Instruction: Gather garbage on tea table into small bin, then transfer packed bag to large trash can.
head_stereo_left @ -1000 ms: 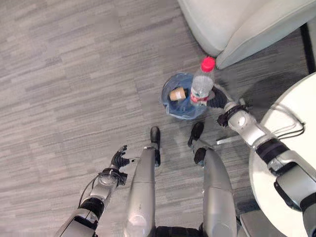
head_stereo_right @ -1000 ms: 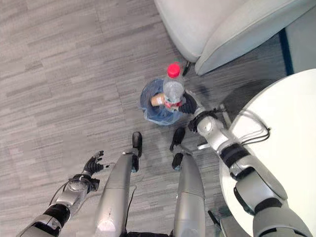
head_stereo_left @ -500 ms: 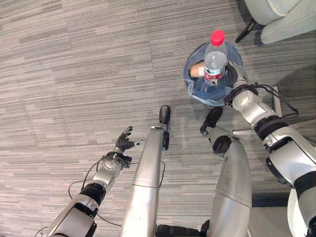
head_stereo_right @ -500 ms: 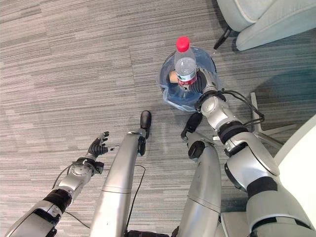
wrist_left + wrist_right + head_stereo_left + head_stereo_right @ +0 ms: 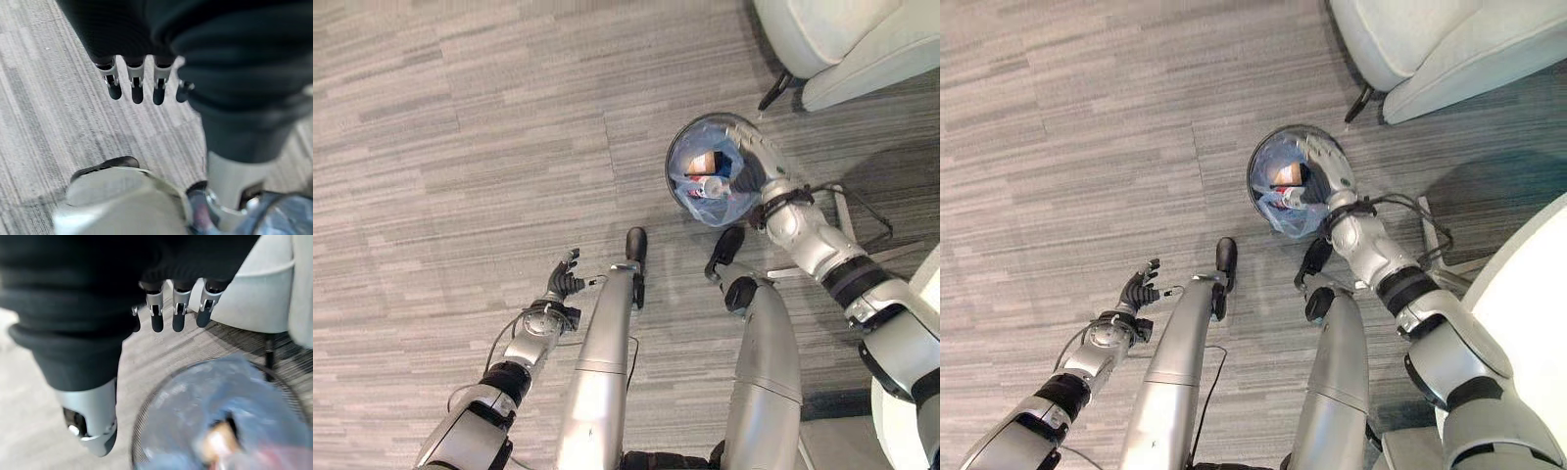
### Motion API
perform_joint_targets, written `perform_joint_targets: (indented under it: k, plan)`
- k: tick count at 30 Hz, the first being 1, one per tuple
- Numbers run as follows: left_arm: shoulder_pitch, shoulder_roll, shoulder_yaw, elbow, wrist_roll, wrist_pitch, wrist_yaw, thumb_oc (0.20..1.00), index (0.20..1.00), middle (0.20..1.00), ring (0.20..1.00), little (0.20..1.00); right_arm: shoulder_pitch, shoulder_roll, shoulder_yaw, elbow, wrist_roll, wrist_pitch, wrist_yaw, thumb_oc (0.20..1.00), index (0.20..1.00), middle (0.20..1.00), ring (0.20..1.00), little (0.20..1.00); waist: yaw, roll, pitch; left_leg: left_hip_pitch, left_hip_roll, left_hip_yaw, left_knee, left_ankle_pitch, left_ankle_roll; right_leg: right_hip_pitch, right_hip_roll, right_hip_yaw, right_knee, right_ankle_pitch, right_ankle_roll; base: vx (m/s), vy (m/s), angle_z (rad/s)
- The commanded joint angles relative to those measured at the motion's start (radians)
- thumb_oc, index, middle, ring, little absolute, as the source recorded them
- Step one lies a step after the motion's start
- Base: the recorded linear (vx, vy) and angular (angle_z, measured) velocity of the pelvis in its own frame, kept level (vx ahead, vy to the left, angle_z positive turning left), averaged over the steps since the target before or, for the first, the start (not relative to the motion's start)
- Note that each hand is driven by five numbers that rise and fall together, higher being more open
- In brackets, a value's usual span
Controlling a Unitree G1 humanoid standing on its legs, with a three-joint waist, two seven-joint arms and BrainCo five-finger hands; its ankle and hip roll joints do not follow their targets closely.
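Note:
The small wire bin (image 5: 670,172) with a blue bag liner (image 5: 195,396) stands on the grey floor. Inside it lie a clear plastic bottle (image 5: 709,186) with a red label and a brown paper cup (image 5: 706,162). My right hand (image 5: 750,164) hovers over the bin's far-right rim, open, its fingers (image 5: 176,318) straight and holding nothing. Low on the left side, my left hand (image 5: 562,285) hangs open above the bare floor, its fingers (image 5: 135,89) relaxed.
A pale armchair (image 5: 847,39) with dark legs stands just beyond the bin. The white round tea table (image 5: 1528,323) curves in at the right edge, with a thin metal stand (image 5: 847,201) on the floor beside my right arm.
My right hand held the bottle upright above the bin; it has let go, and the bottle now lies inside the bag. The camera has shifted. The left hand stays idle.

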Motion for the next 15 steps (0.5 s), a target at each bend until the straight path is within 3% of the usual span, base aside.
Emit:
perform_joint_targets:
  k: [1, 6, 12, 13, 14, 15]
  plan:
    - [0.039, -0.001, -0.002, 0.013, 0.037, -0.023, 0.008, 1.000, 1.000, 1.000, 1.000, 1.000, -0.041, -0.010, 0.054, 0.064, -0.088, -0.003, 0.001, 1.000, 1.000, 1.000, 1.000, 1.000, 0.006, 0.019, -0.013, -0.012, 0.018, -0.037, -0.083, 0.026, -0.054, 0.077, 0.007, 0.055, 0.052, -0.184, 0.053, -0.03, -0.041, 0.02]
    - [0.018, 0.012, -0.021, 0.016, 0.030, -0.032, 0.018, 1.000, 1.000, 1.000, 1.000, 1.000, -0.077, 0.032, 0.123, 0.177, -0.138, 0.026, 0.010, 1.000, 1.000, 1.000, 1.000, 1.000, 0.016, 0.028, -0.002, -0.029, 0.011, -0.043, -0.088, 0.036, -0.057, 0.062, 0.002, 0.053, 0.054, -0.179, 0.059, -0.02, -0.027, 0.07]
    - [-0.019, 0.022, -0.069, 0.029, 0.015, -0.045, 0.030, 1.000, 1.000, 1.000, 1.000, 1.000, -0.110, 0.145, 0.192, 0.449, -0.177, 0.071, 0.033, 1.000, 1.000, 1.000, 1.000, 1.000, 0.041, 0.063, 0.014, -0.106, -0.017, -0.051, -0.099, 0.067, -0.065, -0.012, -0.017, 0.052, 0.084, -0.184, 0.058, -0.01, -0.040, 0.12]
    - [-0.019, 0.022, -0.069, 0.029, 0.015, -0.045, 0.030, 1.000, 1.000, 1.000, 1.000, 1.000, -0.111, 0.146, 0.193, 0.451, -0.177, 0.071, 0.032, 0.900, 0.900, 0.900, 0.900, 0.900, 0.041, 0.062, 0.012, -0.108, -0.018, -0.052, -0.098, 0.067, -0.065, -0.015, -0.018, 0.052, 0.085, -0.184, 0.058, 0.00, -0.025, 0.19]
    - [-0.024, 0.021, -0.079, 0.029, 0.016, -0.045, 0.032, 1.000, 1.000, 1.000, 1.000, 1.000, -0.109, 0.164, 0.187, 0.476, -0.162, 0.074, 0.035, 0.398, 0.398, 0.398, 0.398, 0.398, 0.047, 0.068, 0.015, -0.119, -0.023, -0.053, -0.097, 0.073, -0.064, -0.029, -0.021, 0.054, 0.094, -0.185, 0.057, 0.01, -0.003, 0.20]
    - [-0.024, 0.021, -0.082, 0.028, 0.016, -0.045, 0.032, 1.000, 1.000, 1.000, 1.000, 1.000, -0.106, 0.167, 0.185, 0.484, -0.155, 0.072, 0.036, 0.200, 0.200, 0.200, 0.200, 0.200, 0.049, 0.069, 0.014, -0.125, -0.024, -0.053, -0.096, 0.074, -0.064, -0.036, -0.021, 0.054, 0.099, -0.184, 0.057, 0.01, -0.009, 0.22]
